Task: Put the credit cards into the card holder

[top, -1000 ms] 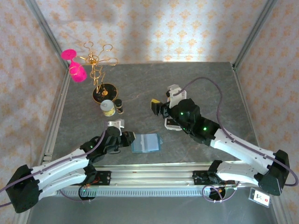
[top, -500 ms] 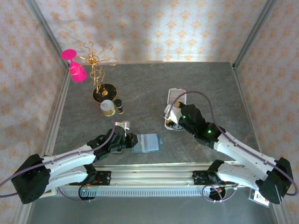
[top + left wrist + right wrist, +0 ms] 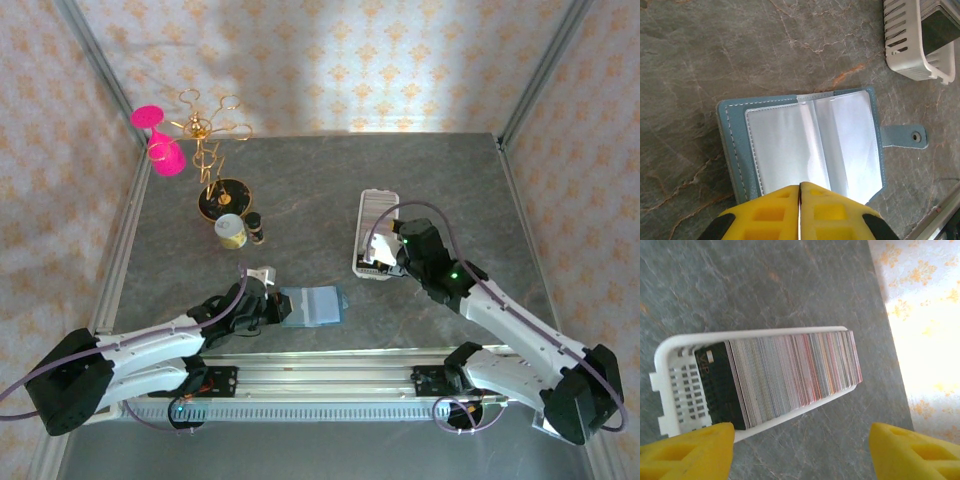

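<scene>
Two pincers, one holder, one tray of stock.

1. Card holder (image 3: 805,150): teal, lying open and flat on the worktop (image 3: 715,50) at centre of the left wrist view. The clear sleeves face up and the clasp tab (image 3: 905,136) points right. No card is in it.
2. Credit cards (image 3: 785,375): a dense row standing on edge in a white slotted tray (image 3: 675,385), well apart from the holder. The tray is at upper right of the left wrist view and right of centre in the overhead view.
3. Left pincer (image 3: 800,210): yellow jaws pressed together at the holder's near edge. Whether they nip the cover cannot be told.
4. Right pincer (image 3: 800,445): jaws spread wide and empty, poised above the dark end of the card row.

Hazards, as judged:
- The cards are packed tight, so a wide bite may take several at once or none cleanly.
- A finger may catch the tray wall, and the light tray could then lift or skid.
- A thin, smooth card may twist or slip out on the way across.
- The sleeve mouths lie flat, so a card may snag on the lip.
- A card may also shove the holder along if the holder is not steadied.
- One flap may fold over if nudged.

Markings:
- The dark front card (image 3: 715,390) bears small pale lettering, possibly "VIP", too small to confirm.
- The card edges show coloured stripes with no legible text.
- The holder shows stitching and a snap, with no brand visible.
</scene>
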Motion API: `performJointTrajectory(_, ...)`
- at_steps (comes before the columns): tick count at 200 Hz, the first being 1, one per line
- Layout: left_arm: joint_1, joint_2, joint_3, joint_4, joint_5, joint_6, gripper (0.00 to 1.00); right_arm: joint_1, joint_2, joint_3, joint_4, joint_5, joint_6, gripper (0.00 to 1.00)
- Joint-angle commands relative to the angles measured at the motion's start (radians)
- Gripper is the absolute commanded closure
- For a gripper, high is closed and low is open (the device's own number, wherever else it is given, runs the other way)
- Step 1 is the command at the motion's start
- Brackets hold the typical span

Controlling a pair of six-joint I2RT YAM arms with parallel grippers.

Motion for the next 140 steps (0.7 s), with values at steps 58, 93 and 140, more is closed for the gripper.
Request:
performJointTrajectory(58,-0.005,0.029,-0.064,0.097,-0.009,-0.018,0.91,-0.015,0.166,0.067,-0.018,-0.045,-0.071,0.23)
performJointTrajectory(93,-0.007,0.033,-0.069,0.096,-0.019,-0.018,0.91,-0.015,0.246,0.093,-0.016,-0.070,-0.080,0.23)
performJointTrajectory(140,-0.006,0.058,-0.063,0.109,-0.012,-0.018,0.92,-0.014,0.307,0.102,0.018,-0.092,-0.096,0.24)
